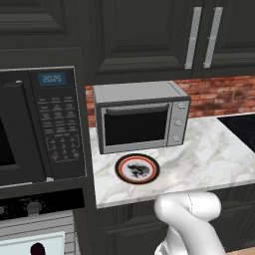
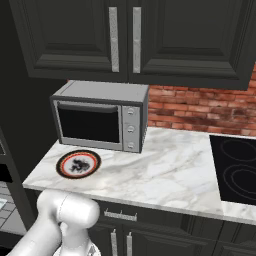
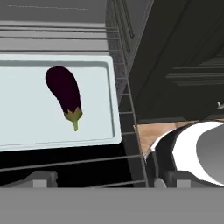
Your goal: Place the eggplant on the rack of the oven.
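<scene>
The eggplant (image 3: 64, 94) is dark purple with a green stem and lies on a pale blue tray (image 3: 100, 127). The tray rests on the wire rack (image 3: 124, 103) of the oven. My gripper (image 3: 109, 180) hangs above the near edge of the rack, open, with nothing between its fingers (image 3: 41, 178). It stands apart from the eggplant. In the left base view the eggplant (image 1: 37, 247) shows as a dark spot on the tray (image 1: 20, 244), below the oven's black knob panel (image 1: 35, 205).
A black microwave (image 1: 40, 127) sits above the oven. On the marble counter (image 1: 209, 159) stand a silver toaster oven (image 1: 142, 119) and a round plate (image 1: 137, 169) with a dark centre pattern. A black cooktop (image 2: 235, 167) lies at the right. Dark cabinets (image 2: 125, 37) hang overhead.
</scene>
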